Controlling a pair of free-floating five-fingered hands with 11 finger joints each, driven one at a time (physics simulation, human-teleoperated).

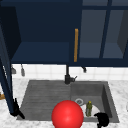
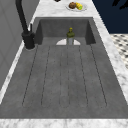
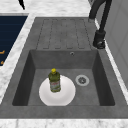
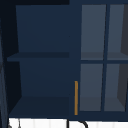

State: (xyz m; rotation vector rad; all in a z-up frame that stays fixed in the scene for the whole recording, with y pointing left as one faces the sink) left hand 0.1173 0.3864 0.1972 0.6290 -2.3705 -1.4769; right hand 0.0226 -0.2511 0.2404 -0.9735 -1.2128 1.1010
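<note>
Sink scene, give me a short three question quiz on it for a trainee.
1. True or false: the green bottle stands upright on the white plate in the sink's basin.
2. In the front view, where does the red ball appear? A) left of the bottle B) right of the bottle C) on the plate
3. What colour is the handle on the wall cabinet?

Key: 1 true; 2 A; 3 orange.
</note>
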